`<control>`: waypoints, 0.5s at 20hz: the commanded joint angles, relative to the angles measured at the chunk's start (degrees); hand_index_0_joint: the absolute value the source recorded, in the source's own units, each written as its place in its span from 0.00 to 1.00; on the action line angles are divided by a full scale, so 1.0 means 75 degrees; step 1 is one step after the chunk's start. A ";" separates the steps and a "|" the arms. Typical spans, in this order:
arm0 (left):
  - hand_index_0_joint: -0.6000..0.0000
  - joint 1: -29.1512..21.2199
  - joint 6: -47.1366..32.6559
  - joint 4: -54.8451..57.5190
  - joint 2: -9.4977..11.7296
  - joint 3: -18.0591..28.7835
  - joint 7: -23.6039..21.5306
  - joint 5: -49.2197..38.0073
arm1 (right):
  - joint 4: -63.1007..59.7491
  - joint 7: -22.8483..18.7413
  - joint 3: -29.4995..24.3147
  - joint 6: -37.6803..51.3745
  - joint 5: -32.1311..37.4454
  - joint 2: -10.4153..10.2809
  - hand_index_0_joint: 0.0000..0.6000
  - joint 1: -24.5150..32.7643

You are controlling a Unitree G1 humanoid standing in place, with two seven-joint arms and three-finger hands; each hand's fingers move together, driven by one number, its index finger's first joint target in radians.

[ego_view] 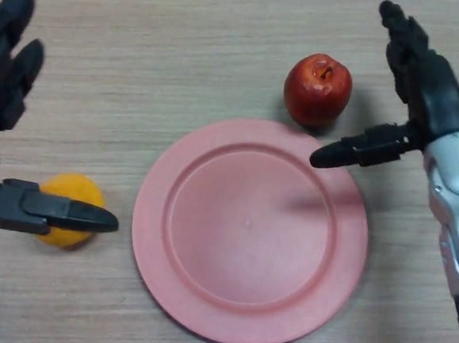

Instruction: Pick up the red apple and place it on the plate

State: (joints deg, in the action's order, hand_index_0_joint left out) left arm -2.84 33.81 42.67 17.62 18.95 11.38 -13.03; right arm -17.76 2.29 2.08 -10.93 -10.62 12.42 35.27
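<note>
Two hands frame the scene you are looking at on the wooden table (223, 52). Your red apple (318, 89) sits upright in the upper middle of the frame, stem dimple up, just beyond the far rim of the pink plate (156, 213) — near it, though you cannot tell whether the two touch. The plate fills the centre and lower middle.

Your right hand (423, 79) is at the upper right, just beside the apple, spread wide: fingers straight and reaching toward the top edge, thumb stretched left over the plate's upper right rim. It holds nothing, and a gap shows between it and the apple.

Your left hand (7, 67) is at the left edge, also spread and holding nothing — its thumb hovers well above an orange (69, 195), partly hiding it, at the lower left, well apart from the plate.
</note>
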 commanded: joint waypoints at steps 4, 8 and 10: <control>1.00 -0.0281 -0.1546 -0.0061 0.0500 0.0612 -0.0089 -0.0053 | -0.1075 -0.0495 0.0159 0.1445 -0.0965 -0.0092 0.00 0.1287; 1.00 -0.0308 -0.1757 -0.0284 0.0523 0.0692 -0.0093 -0.0056 | -0.2013 -0.0618 0.0290 0.1673 -0.1527 -0.0167 0.25 0.1758; 1.00 -0.0346 -0.1853 -0.0389 0.0562 0.0699 -0.0129 -0.0014 | -0.2353 -0.0622 0.0438 0.1522 -0.0996 -0.0184 0.67 0.2003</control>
State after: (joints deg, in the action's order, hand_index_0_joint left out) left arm -3.64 30.15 37.70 19.01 19.31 11.40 -12.92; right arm -38.45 0.62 6.39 -5.03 -20.42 10.29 45.67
